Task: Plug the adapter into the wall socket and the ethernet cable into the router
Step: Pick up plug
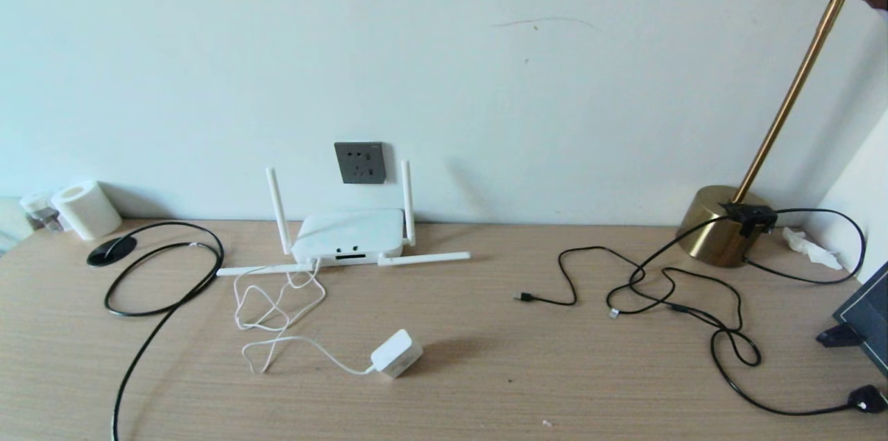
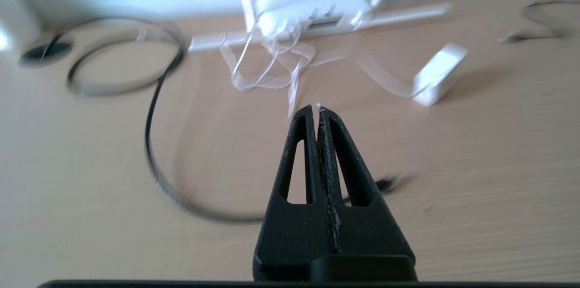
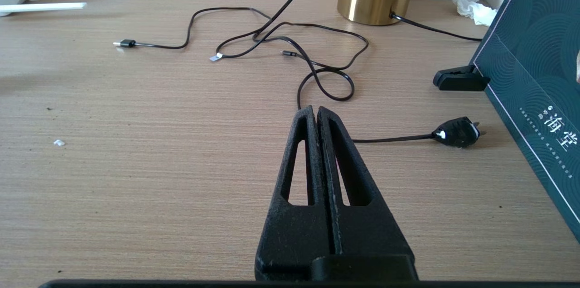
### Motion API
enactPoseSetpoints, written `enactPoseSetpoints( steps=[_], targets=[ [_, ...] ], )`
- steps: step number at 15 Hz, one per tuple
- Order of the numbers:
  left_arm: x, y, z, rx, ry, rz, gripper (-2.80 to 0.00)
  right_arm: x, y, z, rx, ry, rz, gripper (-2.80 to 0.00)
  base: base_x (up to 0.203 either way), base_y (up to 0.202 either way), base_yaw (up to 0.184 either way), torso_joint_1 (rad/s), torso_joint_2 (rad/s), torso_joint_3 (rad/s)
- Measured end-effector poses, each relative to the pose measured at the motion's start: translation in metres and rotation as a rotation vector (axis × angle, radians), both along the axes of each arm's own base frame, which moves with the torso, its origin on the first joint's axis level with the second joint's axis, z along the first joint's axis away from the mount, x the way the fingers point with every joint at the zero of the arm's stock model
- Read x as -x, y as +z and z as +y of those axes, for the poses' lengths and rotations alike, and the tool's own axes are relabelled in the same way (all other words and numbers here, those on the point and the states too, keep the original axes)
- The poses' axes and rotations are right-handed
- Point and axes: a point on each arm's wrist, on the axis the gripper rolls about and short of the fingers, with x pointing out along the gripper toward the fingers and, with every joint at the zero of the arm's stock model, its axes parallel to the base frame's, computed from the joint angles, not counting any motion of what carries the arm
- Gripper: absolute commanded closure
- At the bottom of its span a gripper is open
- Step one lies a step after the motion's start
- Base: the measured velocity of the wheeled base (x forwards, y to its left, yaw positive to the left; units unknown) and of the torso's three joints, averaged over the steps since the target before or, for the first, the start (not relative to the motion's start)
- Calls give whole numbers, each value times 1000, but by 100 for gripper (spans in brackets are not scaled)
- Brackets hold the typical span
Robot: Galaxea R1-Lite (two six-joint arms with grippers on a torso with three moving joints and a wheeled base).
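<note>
The white adapter (image 1: pixel 396 353) lies on the desk, its thin white cord (image 1: pixel 277 302) tangled back to the router (image 1: pixel 349 233). The router sits against the wall below the dark grey wall socket (image 1: pixel 360 162). The black ethernet cable (image 1: pixel 220 255) loops at the left and runs toward the desk's near edge. Neither gripper shows in the head view. In the left wrist view my left gripper (image 2: pixel 318 109) is shut and empty above the desk. The adapter (image 2: pixel 438 74) and router (image 2: pixel 312 12) lie beyond it, the cable's plug end (image 2: pixel 387 183) just beside its fingers. My right gripper (image 3: pixel 316 109) hangs shut and empty over bare desk.
A brass lamp base (image 1: pixel 718 222) stands at the back right, with thin black cords (image 1: pixel 659 281) spread in front of it and a black plug (image 1: pixel 867 399) near the right edge. A dark box (image 1: pixel 867 316) leans at the far right. A white roll (image 1: pixel 87 209) stands back left.
</note>
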Motion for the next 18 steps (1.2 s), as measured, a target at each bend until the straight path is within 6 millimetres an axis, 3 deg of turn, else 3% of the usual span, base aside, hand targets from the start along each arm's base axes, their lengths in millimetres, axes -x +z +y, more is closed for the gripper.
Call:
enactPoseSetpoints(
  steps=[2,4,7,11,12,15,18],
  targets=[
    [-2,32,-1,-4,-61,9,0,0,0,0,0,0,0,0,0,0,0,0,0,0],
    [-20,67,-1,-13,-137,79,0,0,0,0,1,0,0,0,0,0,0,0,0,0],
    [-77,105,-9,-44,-260,261,0,0,0,0,1,1,-1,0,0,0,0,0,0,0],
    [-166,123,-31,-73,-462,459,0,0,0,0,2,1,-1,0,0,0,0,0,0,0],
    [-189,124,-37,-84,-514,494,-280,0,0,0,2,1,-1,0,0,0,0,0,0,0],
    [-233,121,-62,-159,-658,532,-280,0,0,0,1,1,-1,0,0,0,0,0,0,0],
    [-250,111,-89,-244,-742,560,-280,0,0,0,2,1,-1,0,0,0,0,0,0,0]
  ],
)
